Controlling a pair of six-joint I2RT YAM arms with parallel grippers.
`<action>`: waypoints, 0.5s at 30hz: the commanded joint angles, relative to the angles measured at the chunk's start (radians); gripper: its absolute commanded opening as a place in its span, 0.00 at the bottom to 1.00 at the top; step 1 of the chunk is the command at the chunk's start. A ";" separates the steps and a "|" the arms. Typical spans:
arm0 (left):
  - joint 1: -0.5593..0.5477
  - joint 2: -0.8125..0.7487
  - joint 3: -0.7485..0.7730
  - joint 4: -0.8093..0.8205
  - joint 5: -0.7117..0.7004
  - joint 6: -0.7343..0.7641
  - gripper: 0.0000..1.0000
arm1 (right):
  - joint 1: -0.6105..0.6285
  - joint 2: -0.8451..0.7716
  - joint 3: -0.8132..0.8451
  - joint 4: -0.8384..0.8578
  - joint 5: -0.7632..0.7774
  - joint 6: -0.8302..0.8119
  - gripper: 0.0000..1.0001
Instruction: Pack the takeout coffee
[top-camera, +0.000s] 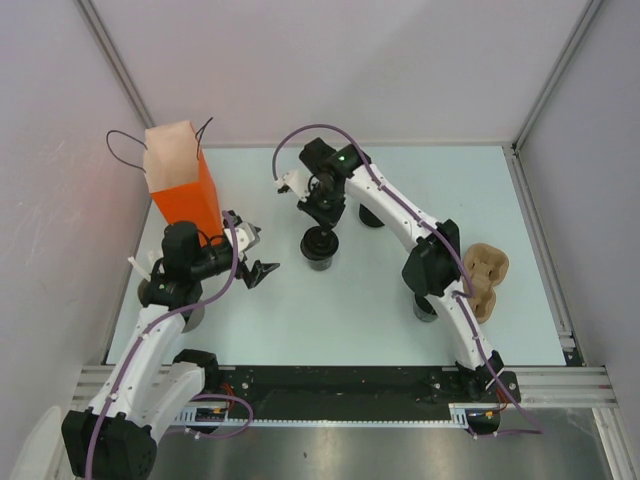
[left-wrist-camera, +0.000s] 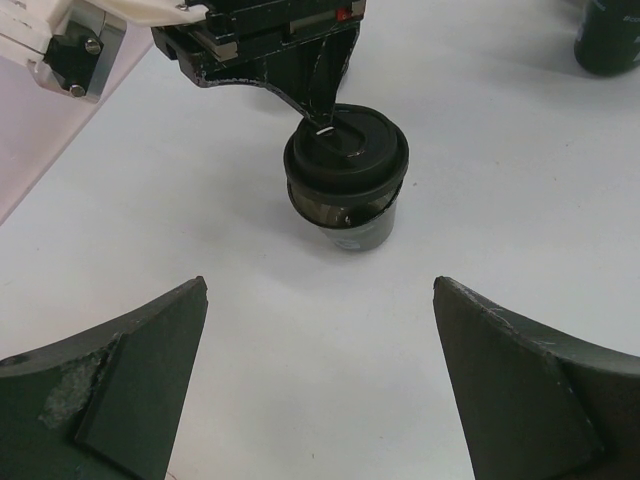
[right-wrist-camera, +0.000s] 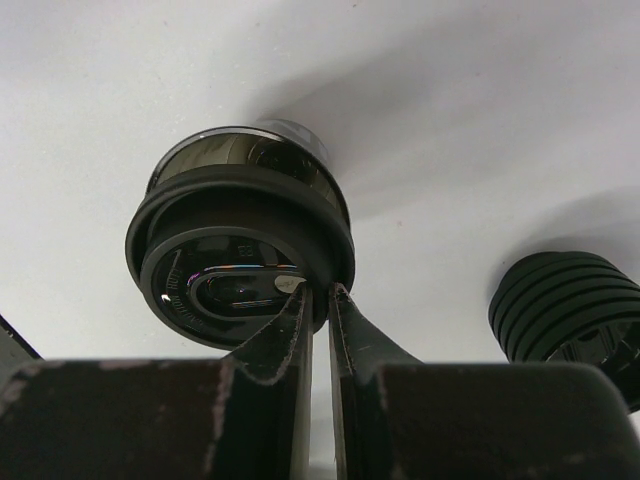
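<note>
The takeout coffee (top-camera: 320, 250) stood on the pale table (top-camera: 300, 320) near the middle of the overhead frame, directly under the right gripper (top-camera: 322, 222), which came onto it from above. In the right wrist view that gripper's two fingers (right-wrist-camera: 290, 330) were drawn almost together on the edge of the black lid, both tips on top of it. The gripper was thus pressing on the lid's top (holding nothing). The left wrist view showed the same contact from the front, with the cup in the upper centre and its base apparently on the table.

The left gripper (top-camera: 257, 255) lay to the left of the cup in the overhead frame, apart from it, with its jaws spread wide and nothing between them. Its fingers (left-wrist-camera: 120, 390) filled the lower corners of its own camera's view, pointing toward the cup.

An orange paper bag (top-camera: 182, 185) stood upright at the upper left, just behind the left arm. A brown cardboard cup carrier (top-camera: 487, 278) lay at the right side of the table. A ribbed black object (right-wrist-camera: 565, 300) sat at the right edge of the right wrist view, near the coffee.
</note>
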 joint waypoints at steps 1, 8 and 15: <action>0.011 -0.004 -0.003 0.027 0.036 0.017 1.00 | 0.023 -0.081 0.005 -0.054 0.029 -0.016 0.12; 0.012 -0.002 -0.003 0.029 0.039 0.017 1.00 | 0.018 -0.071 -0.021 -0.053 0.063 -0.019 0.13; 0.012 0.001 -0.003 0.027 0.039 0.018 1.00 | 0.021 -0.048 -0.013 -0.044 0.078 -0.016 0.13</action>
